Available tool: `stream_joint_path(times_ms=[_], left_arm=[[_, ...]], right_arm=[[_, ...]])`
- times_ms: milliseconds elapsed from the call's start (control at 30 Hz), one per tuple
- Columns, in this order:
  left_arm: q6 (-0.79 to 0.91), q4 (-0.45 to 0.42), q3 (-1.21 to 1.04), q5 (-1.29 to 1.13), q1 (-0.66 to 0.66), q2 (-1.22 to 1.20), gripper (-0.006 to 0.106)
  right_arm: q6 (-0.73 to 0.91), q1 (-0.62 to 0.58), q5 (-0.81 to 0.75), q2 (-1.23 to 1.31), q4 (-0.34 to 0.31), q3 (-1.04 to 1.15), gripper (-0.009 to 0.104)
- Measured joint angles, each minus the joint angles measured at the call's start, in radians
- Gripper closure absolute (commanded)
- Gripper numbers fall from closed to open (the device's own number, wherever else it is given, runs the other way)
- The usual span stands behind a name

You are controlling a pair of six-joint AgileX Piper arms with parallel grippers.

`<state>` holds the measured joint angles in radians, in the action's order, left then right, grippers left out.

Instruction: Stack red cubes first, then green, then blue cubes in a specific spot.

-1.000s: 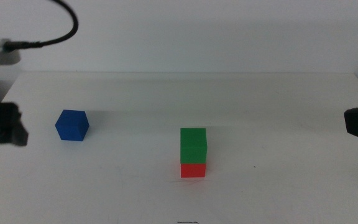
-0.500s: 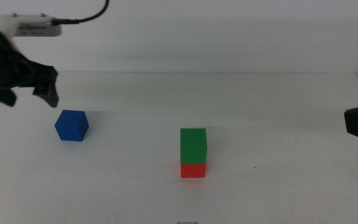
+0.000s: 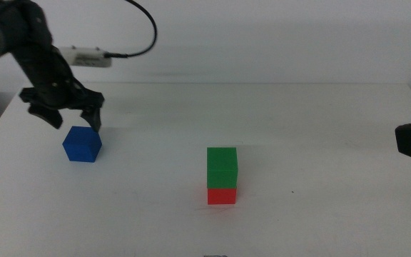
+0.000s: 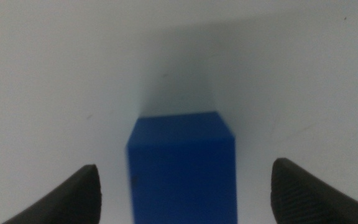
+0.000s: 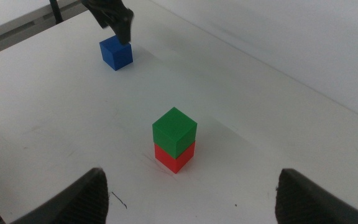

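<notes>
Hovering wide above the blue cube (image 3: pixel 82 144), left hand (image 3: pixel 66 118).

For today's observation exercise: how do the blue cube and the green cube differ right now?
The blue cube sits directly on the white table; the green cube rests on the red cube. The blue cube lies beneath the open left hand; the green cube has no hand near it. Both look alike in size and shape.
</notes>
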<state>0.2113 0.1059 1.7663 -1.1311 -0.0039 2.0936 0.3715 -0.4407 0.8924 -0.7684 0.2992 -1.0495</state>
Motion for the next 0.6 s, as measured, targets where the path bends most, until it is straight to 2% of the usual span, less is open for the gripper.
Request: stream_joint_path(times_ms=[300,400,500,600], left_arm=[[0.000,-0.031,0.028,0.007,-0.022,0.097,0.007],[0.000,-0.029,0.028,0.007,-0.022,0.113,0.012],[0.000,-0.023,0.028,0.006,-0.022,0.121,0.026],[0.000,-0.022,0.028,0.001,-0.021,0.125,0.050]], right_arm=[[0.000,0.000,0.000,0.000,-0.001,0.000,0.001],[0.000,0.000,0.000,0.000,-0.001,0.000,0.001],[0.000,0.000,0.000,0.000,-0.001,0.000,0.001],[0.000,0.000,0.000,0.000,-0.001,0.000,0.001]])
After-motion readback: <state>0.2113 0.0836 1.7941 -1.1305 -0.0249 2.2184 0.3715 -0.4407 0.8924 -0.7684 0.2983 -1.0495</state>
